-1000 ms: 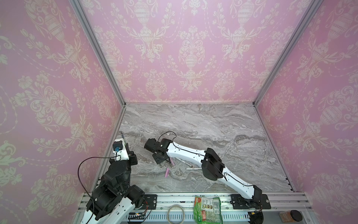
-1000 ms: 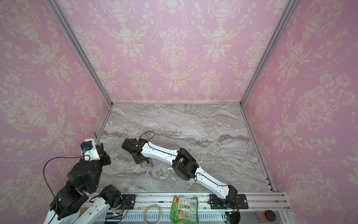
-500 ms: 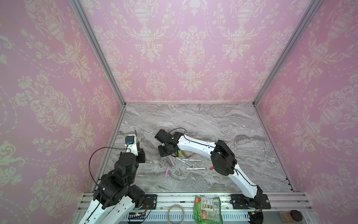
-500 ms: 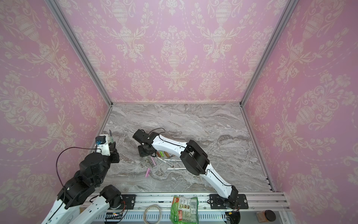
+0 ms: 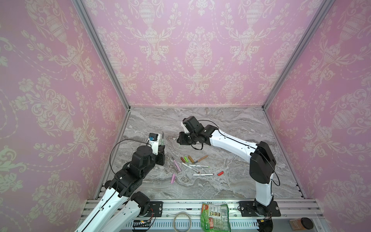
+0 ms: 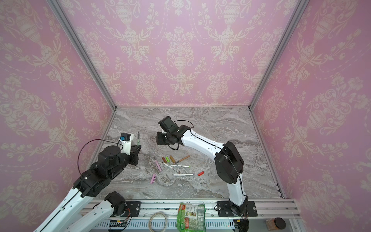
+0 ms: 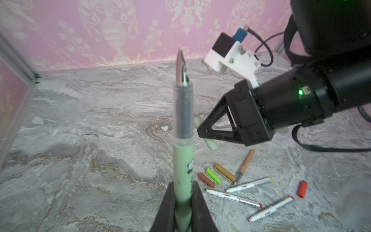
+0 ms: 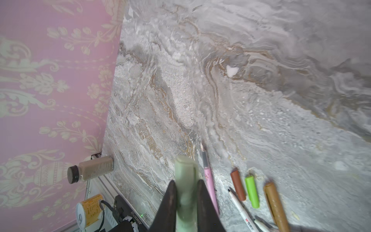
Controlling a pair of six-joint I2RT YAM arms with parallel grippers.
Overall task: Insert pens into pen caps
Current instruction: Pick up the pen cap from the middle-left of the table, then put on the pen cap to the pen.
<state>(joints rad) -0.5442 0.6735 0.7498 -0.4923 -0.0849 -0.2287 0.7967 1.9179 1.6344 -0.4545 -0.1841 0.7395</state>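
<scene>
Open surface (image 5: 220,124) stretches far and right. The left fingers (image 7: 169,209) pinch the pale green pen (image 7: 182,160); the right fingers (image 8: 169,200), the pale green cap (image 8: 185,172).

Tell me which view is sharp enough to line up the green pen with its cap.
Left wrist view: pale green pen sharp at the nib, softer near the lens. Right wrist view: pale green cap blurred, pink pen on the table sharper. Both top views: even light, pen tiny.

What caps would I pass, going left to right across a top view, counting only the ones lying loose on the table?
pink cap → dark brown cap → bright green cap → tan cap → red cap
</scene>
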